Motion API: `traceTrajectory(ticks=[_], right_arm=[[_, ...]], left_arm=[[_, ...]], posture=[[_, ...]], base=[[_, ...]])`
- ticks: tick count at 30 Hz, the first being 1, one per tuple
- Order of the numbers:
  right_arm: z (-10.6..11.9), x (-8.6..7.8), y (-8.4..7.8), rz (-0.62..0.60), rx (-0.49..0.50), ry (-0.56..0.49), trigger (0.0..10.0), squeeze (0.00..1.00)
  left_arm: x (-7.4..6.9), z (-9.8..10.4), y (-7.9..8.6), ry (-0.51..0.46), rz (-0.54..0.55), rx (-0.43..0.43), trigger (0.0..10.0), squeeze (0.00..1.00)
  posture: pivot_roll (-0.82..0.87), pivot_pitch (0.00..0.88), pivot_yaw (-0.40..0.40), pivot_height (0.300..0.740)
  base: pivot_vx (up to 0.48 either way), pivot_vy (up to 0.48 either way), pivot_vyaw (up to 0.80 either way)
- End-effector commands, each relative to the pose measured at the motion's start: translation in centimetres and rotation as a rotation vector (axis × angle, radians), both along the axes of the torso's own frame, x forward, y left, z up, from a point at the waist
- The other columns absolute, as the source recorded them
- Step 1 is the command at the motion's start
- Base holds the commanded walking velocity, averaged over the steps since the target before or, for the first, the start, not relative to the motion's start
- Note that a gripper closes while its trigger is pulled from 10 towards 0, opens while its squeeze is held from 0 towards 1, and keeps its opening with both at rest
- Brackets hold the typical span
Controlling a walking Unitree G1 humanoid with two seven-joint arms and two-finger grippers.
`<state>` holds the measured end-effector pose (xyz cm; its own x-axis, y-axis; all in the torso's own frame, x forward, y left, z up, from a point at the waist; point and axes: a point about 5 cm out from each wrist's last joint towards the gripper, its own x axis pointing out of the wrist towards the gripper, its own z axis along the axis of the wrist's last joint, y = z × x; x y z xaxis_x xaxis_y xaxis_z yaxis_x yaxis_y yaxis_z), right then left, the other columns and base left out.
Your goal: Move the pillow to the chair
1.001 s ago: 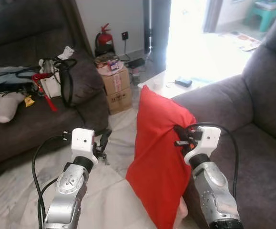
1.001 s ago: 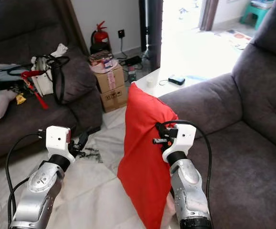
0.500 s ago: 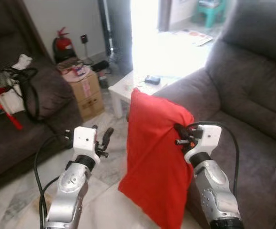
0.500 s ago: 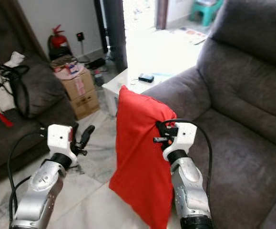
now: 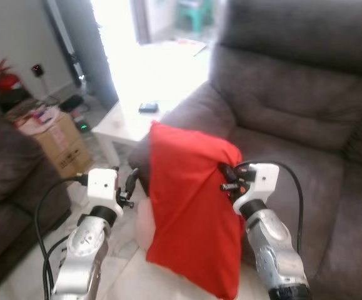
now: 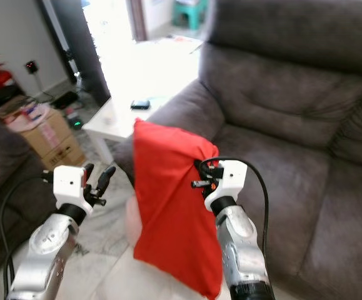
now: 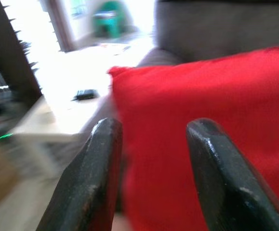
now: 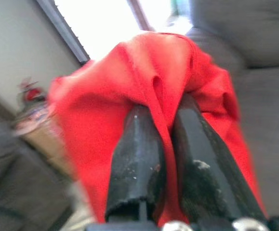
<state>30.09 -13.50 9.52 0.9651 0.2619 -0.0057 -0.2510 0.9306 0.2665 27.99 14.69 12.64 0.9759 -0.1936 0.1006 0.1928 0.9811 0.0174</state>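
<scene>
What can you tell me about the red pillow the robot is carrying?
The red fabric pillow is soft, plain and creased, hanging upright in the air beside the grey armchair. The right gripper pinches a fold near its upper edge, fingers shut on the cloth. The left gripper is open beside it, not touching. Its lower corner dangles above the floor.
</scene>
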Motion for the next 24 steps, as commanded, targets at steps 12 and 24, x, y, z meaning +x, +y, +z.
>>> traceTrajectory(ticks=[12, 24], right_arm=[[3.34, 0.84, 0.31, -0.002, 0.02, -0.159, 10.0, 0.0], [3.41, 0.9, 0.28, -0.001, 0.017, -0.164, 10.0, 0.0]], left_arm=[[-0.19, -0.12, 0.52, 0.002, 0.009, 0.01, 10.0, 0.0], [-0.13, -0.05, 0.48, -0.005, 0.007, 0.008, 10.0, 0.0]], posture=[[0.01, 0.05, 0.085, 0.74], [0.01, 0.041, 0.085, 0.74]], base=[[0.0, 0.0, -0.8], [0.0, 0.0, -0.8]])
